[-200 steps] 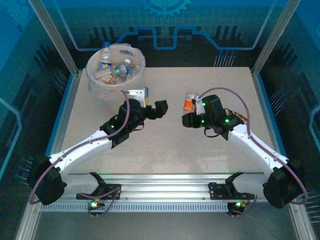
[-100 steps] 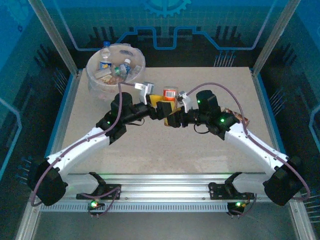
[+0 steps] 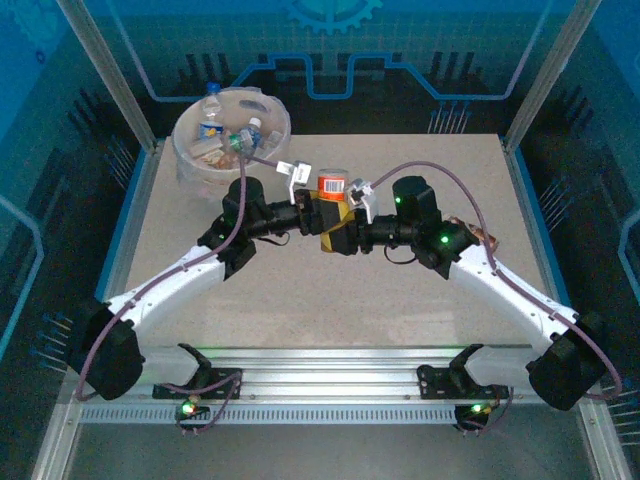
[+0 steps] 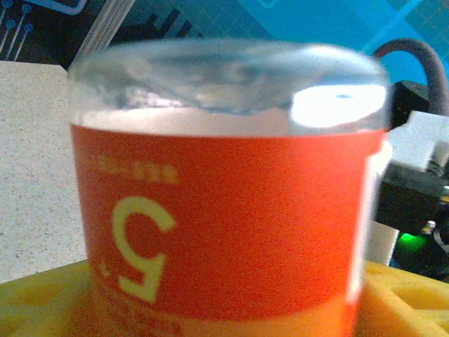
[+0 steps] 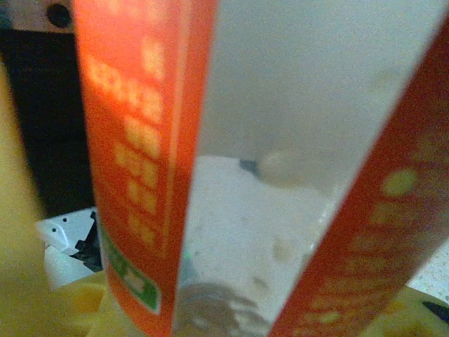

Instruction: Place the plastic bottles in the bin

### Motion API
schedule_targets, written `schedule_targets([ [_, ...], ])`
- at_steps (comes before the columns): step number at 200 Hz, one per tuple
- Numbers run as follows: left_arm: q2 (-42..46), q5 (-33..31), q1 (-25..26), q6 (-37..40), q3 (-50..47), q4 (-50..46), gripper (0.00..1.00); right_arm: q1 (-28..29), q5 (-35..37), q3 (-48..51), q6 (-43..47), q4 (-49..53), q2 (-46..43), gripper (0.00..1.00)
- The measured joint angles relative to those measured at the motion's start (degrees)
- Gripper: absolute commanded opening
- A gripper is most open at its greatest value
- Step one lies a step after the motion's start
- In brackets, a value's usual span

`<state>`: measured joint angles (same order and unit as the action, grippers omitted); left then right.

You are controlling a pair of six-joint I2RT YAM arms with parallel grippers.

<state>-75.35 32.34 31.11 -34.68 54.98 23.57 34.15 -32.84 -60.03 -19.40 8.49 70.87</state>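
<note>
Your right hand (image 3: 352,232) is gripping an orange-labelled bottle (image 3: 332,187), jaws closed tight on it, and holding it over the bench (image 3: 400,300). Your left hand (image 3: 316,214) is meeting it from the opposite side, with its yellow fingers (image 4: 400,295) flanking that same bottle (whether they are pressing on it or standing just clear, you cannot tell). The bin (image 3: 188,170) is sitting beyond the left hand, well apart from the right hand, with other bottles (image 3: 245,135) lying inside it.

One orange-labelled bottle (image 3: 334,188) at centre — other bottles (image 3: 236,140) inside bin (image 3: 192,172).
</note>
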Motion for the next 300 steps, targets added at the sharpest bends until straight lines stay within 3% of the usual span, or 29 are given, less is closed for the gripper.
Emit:
schedule_targets([
  [19, -0.5, 0.9, -0.2, -1.1, 0.1, 0.8, 0.55, 0.1, 0.1, -0.3, 0.0, 0.1, 0.1, 0.43],
  [35, -0.5, 1.2, -0.6, -1.4, 0.1, 1.0, 0.47, 0.3, 0.5, -0.6, 0.1, 0.4, 0.2, 0.55],
  [64, -0.4, 1.3, -1.5, -1.2, 0.5, 0.4, 0.42, 0.4, 2.9, -1.4, 1.4, 1.8, 0.1, 1.00],
  [110, 1.0, -4.2, -4.1, 6.8, 7.5, -12.3, 0.38, 0.5, 8.7, -3.2, 3.2, 6.8, -1.7, 1.00],
  [169, 1.0, -19.5, -10.1, 25.2, 29.7, -33.6, 0.38, 0.5, 21.3, -4.3, 3.8, 10.8, -9.0, 1.00],
  [236, -14.9, -28.8, -22.3, 37.6, 53.5, -50.1, 0.38, 0.4, 38.4, -5.1, 1.8, 17.1, -10.4, 1.00],
  [300, -27.9, -35.2, -25.6, 45.8, 65.6, -62.1, 0.42, -0.8, 47.3, -5.1, -1.7, 20.9, -10.4, 1.00],
])
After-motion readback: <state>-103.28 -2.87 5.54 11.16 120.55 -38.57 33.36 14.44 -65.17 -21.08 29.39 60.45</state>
